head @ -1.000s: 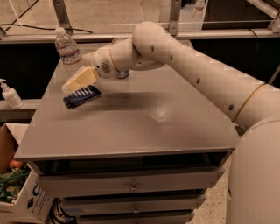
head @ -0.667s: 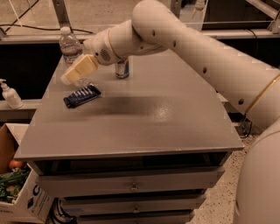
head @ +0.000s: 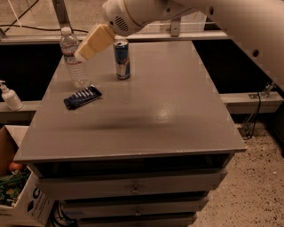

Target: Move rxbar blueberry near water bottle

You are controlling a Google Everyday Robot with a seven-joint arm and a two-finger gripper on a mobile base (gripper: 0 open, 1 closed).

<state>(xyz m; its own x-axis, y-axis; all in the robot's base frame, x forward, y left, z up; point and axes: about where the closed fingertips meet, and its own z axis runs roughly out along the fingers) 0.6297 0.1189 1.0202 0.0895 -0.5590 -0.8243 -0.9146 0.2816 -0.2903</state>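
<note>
While the bar lies flat on the grey table, near its left edge, the gripper hangs in the air above the table's far left part, up beside the top of the bottle. The gripper slants down to the left from the pale arm that comes in from the upper right. It holds nothing, and it is well clear of the bar. Whether it stands wide or narrow cannot be told from this angle.

The bar rests at a slant, its right end a little farther back, just in front of the bottle's foot and slightly to the right of it; the two are near one another, and whether they touch cannot be told. The bottle stands upright. A can stands upright to the bottle's right, apart from both.

Off the table, a white pump bottle stands on a ledge to the left, and a cardboard box sits on the floor below it. Drawers show under the tabletop.
</note>
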